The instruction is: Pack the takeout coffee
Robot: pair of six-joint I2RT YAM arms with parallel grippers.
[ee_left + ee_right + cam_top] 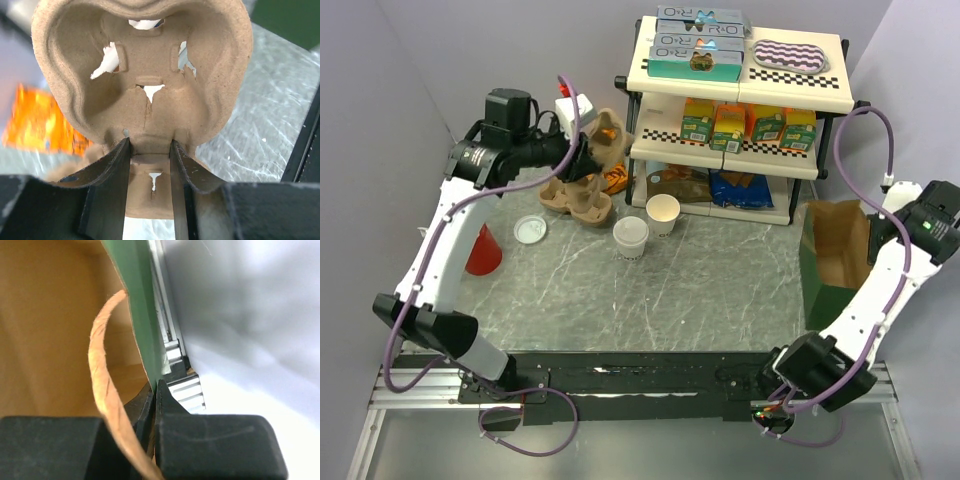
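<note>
Overhead, the left arm stretches from its base up the table's (pixel 720 290) left side, then bends right toward the shelf (pixel 740 90). The left gripper (pixel 584 160) pinches a rib of the brown carrier (pixel 575 195), and in the wrist view its fingers (pixel 112 175) stand on either side of that pulp wall. The carrier's end near the shelf looks tipped up.

The right arm rises from its base and folds back left at the table's right edge. The right gripper (pixel 156 395) is pressed together on the rim of the green bag (pixel 820 275), beside the bag's paper handle (pixel 100 365).

The coffee cup (pixel 630 238) stands upright on the table just right of the carrier. Its long axis is vertical, its wide mouth is up, and it appears capped in white. No gripper touches it. An open cup (pixel 663 213) stands just beside it, and a loose lid (pixel 530 229) lies left of the carrier.
</note>
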